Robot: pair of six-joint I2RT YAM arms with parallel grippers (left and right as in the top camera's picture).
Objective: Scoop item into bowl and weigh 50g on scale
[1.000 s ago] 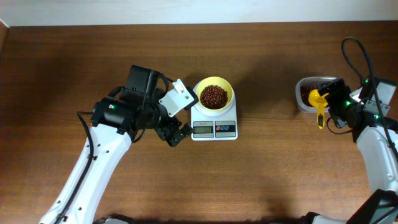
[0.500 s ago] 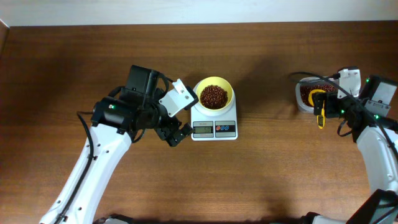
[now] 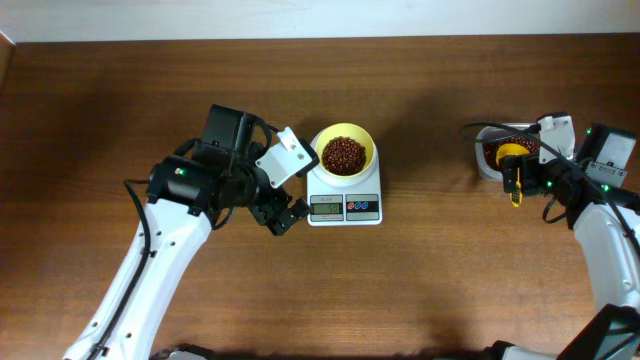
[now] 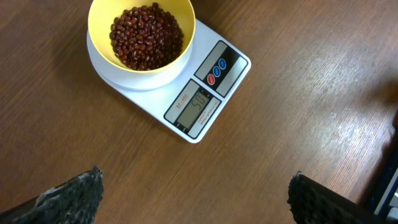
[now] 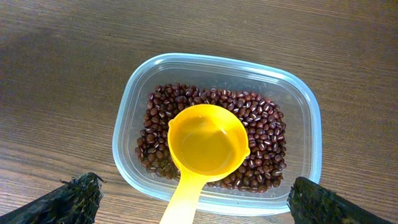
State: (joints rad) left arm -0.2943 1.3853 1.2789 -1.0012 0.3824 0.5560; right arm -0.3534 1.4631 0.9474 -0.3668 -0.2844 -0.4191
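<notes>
By my reading the task is all but finished. The bowl (image 4: 98, 31) sits on the platform of the scale (image 4: 151, 101), near the middle of the worktop (image 3: 430, 280), and holds a good heap of the beans (image 4: 147, 34). The display lies at the bowl's 6 o'clock in the overhead view. Its digits look like 50, though they are small and I would not swear to them. The yellow scoop (image 5: 208, 146) lies empty on the remaining beans in the clear container (image 5: 305, 106), far out at the scale's 3 o'clock, with its handle running over the rim towards 6 o'clock. The right claw (image 5: 196, 190) hangs above it, spread wide and gripping nothing. The left claw (image 4: 196, 183) hovers beside the scale at its 9 o'clock, equally wide and empty. If the reading holds, nothing seems left but to draw the arms away. A small printed line runs above the display, too fine to read. The red and blue buttons carry no legible marks.
</notes>
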